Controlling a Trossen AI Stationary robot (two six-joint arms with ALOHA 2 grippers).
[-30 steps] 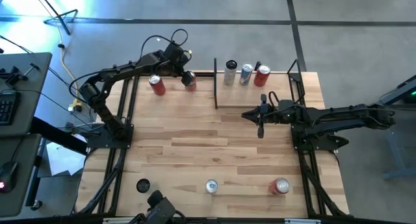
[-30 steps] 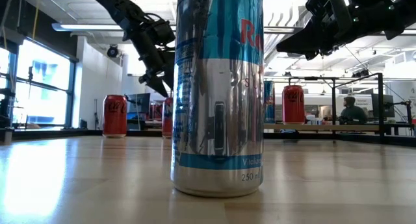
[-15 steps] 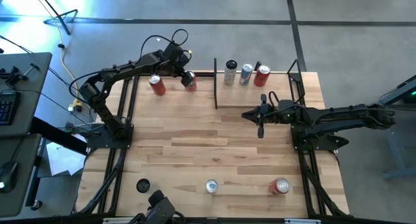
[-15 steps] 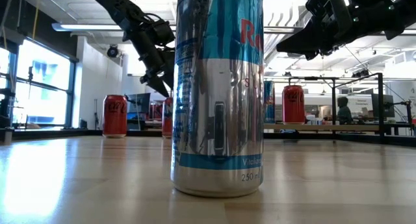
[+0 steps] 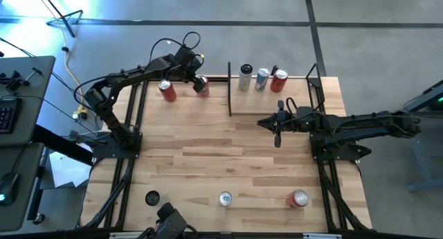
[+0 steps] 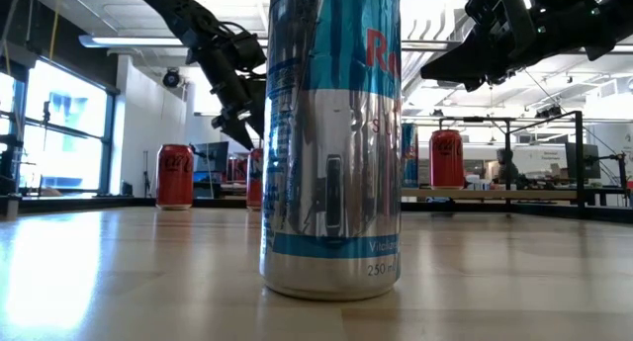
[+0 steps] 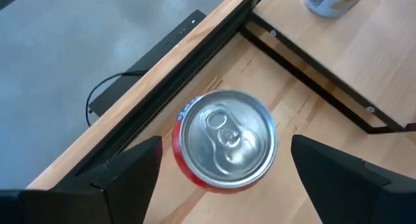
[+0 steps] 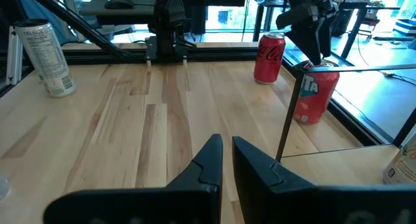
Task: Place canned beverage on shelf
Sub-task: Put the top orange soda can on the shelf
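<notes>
The red can point(image 5: 202, 86) stands upright on the table point(image 5: 228, 156) at its far edge, just left of the shelf point(image 5: 273, 100), whose nearest black post point(image 5: 229, 90) rises beside it. The left tool point(image 5: 199, 82) hangs right above this can; in the left wrist view its two fingers point(image 7: 123, 169) stand wide apart on either side of the can's silver top point(image 7: 226, 138), with clear gaps, so it is open and holds nothing. A second red can point(image 5: 166, 91) stands a little farther left along the same edge. On the shelf board three cans stand in a row at the back: two silver ones point(image 5: 246, 77) and a red one point(image 5: 278, 80). The right tool point(image 5: 277, 131) waits over the table just in front of the shelf, its fingers pressed together and empty. Three more cans point(image 5: 225, 199) stand near the table's front edge.
</notes>
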